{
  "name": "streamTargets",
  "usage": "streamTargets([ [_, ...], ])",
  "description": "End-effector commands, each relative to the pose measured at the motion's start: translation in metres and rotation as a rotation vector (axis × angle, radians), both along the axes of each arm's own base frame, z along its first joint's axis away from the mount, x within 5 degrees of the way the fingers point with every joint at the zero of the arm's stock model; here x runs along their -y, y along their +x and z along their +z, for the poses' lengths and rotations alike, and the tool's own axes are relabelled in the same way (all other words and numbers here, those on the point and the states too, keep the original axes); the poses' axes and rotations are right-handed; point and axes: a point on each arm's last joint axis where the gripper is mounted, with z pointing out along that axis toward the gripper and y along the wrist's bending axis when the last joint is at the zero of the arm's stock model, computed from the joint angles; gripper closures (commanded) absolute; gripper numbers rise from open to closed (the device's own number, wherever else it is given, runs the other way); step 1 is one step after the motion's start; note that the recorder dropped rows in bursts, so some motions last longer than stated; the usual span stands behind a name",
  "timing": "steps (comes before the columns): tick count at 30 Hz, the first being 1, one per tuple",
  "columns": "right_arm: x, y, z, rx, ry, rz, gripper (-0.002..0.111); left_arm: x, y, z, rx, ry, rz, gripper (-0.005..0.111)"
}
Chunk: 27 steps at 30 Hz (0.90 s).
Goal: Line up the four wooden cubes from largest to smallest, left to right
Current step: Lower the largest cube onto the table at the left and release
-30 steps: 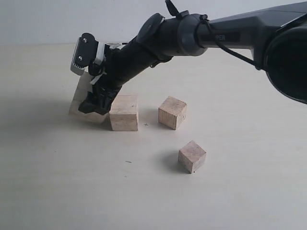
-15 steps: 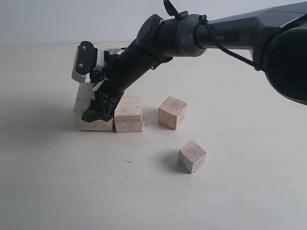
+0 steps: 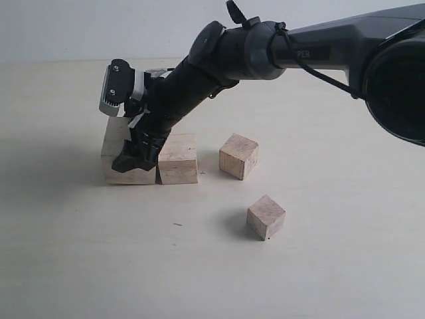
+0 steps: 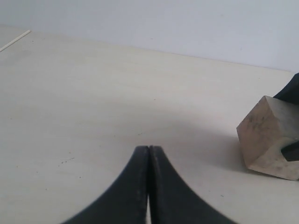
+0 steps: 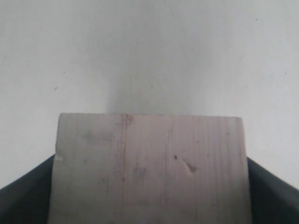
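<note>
Four pale wooden cubes lie on the tan table. The largest cube (image 3: 118, 161) (image 5: 149, 163) rests flat at the left, and my right gripper (image 3: 137, 154) (image 5: 150, 161), reaching across from the right, is shut on it with a black finger on each side. The second cube (image 3: 178, 158) touches its right side. The third cube (image 3: 238, 155) stands apart further right. The smallest cube (image 3: 265, 216) sits nearer the front. My left gripper (image 4: 149, 148) is shut on nothing, low over bare table. The largest cube (image 4: 266, 135) shows in its view too.
The right arm's dark forearm (image 3: 199, 73) slants over the table above the second cube. A pale wall (image 3: 99, 26) rises behind the table's back edge. Bare tabletop (image 3: 133, 266) stretches along the front.
The largest cube, tilted on one edge a second ago, has been lowered flat onto the table in the right gripper. The second cube has shifted slightly to the right beside it.
</note>
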Motion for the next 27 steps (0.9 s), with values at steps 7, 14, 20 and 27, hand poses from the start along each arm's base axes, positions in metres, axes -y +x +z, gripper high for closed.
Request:
streamTargets([
  [7, -0.005, 0.003, 0.008, -0.019, 0.066, -0.074, 0.019, 0.000, 0.000, 0.000, 0.009, 0.002, -0.006, 0.107],
  [14, -0.001, 0.005, 0.004, 0.006, 0.007, -0.077, 0.019, 0.000, 0.000, 0.000, 0.009, 0.002, -0.006, 0.107],
  [20, 0.003, 0.006, 0.007, 0.062, -0.031, -0.041, 0.027, 0.000, 0.000, 0.000, 0.009, 0.002, -0.006, 0.107],
  [27, 0.006, 0.007, 0.019, 0.095, -0.047, -0.038, 0.030, 0.000, 0.000, 0.000, 0.009, 0.002, -0.006, 0.107],
])
